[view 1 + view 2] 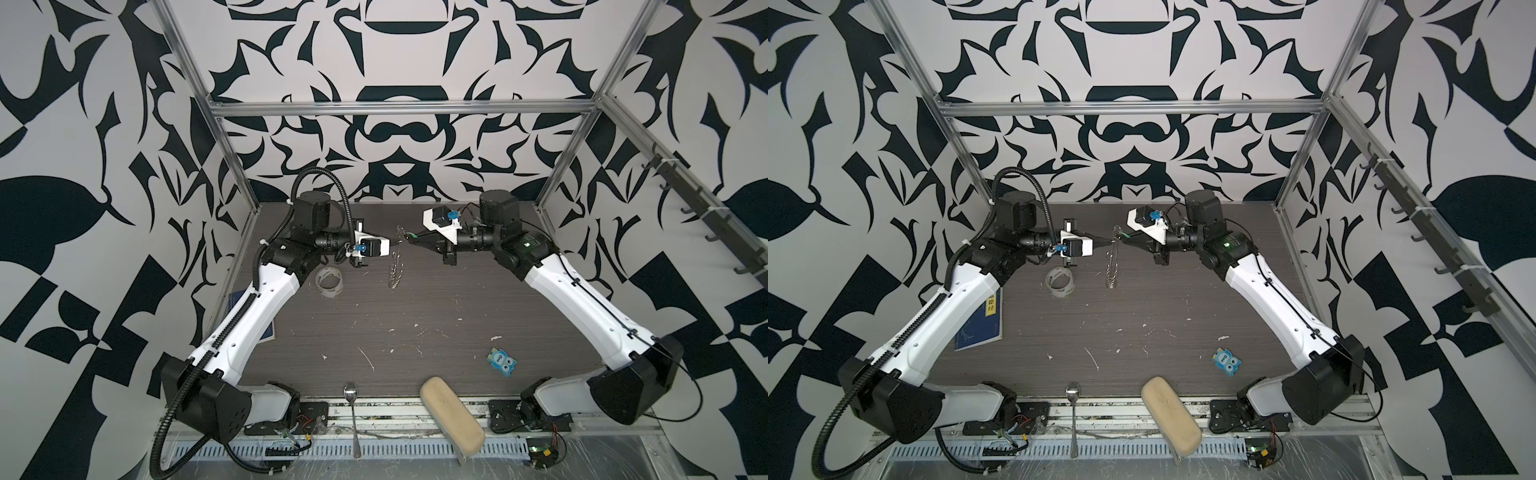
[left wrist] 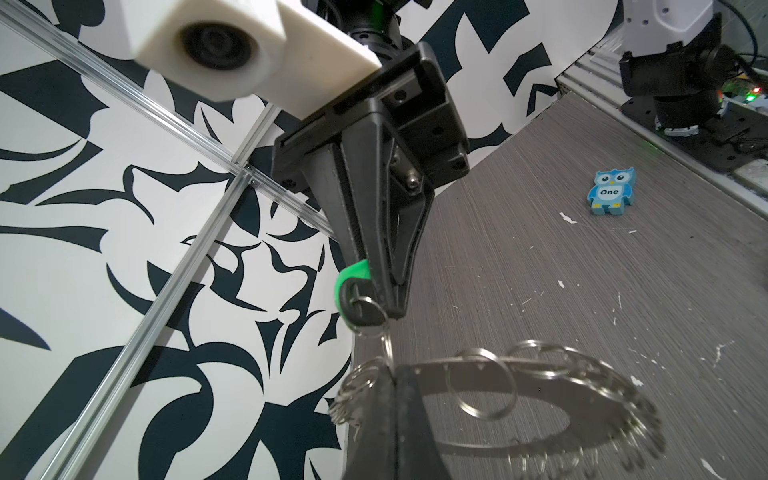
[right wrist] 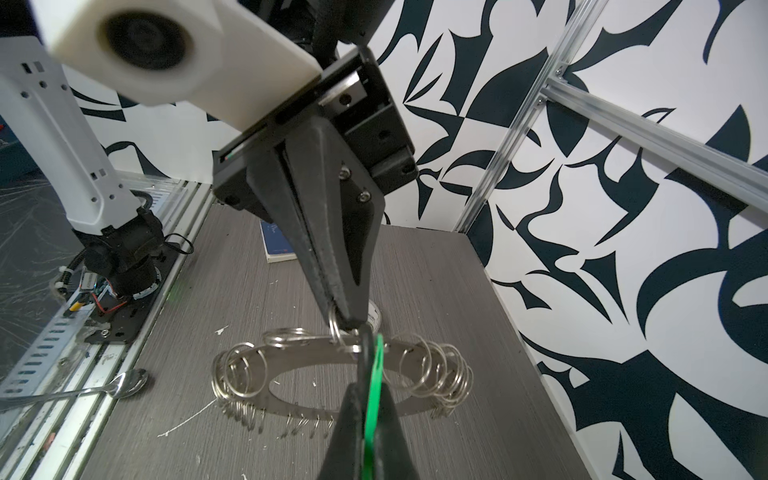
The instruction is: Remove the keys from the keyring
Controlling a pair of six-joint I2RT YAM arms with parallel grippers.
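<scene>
We are noting a blue book [image 1: 978,328] half hidden under the left arm; the characters on its yellow label are too small to read. The left gripper [image 3: 345,321] is pinching a small ring on the keyring [image 3: 299,358], which is hanging edge-on over the far middle of the table [image 1: 415,324]. The right gripper [image 2: 384,305] is clamping the green key [image 2: 353,284], its blade hidden between the fingers, and a small ring is linking it to the keyring. The blue owl [image 2: 611,192] is showing "One".

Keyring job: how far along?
Done: both grips are set. In hand: left gripper pinches a small ring on the keyring, right gripper clamps the green key. Left: the key is still linked on by a ring, so nothing is off yet.
</scene>
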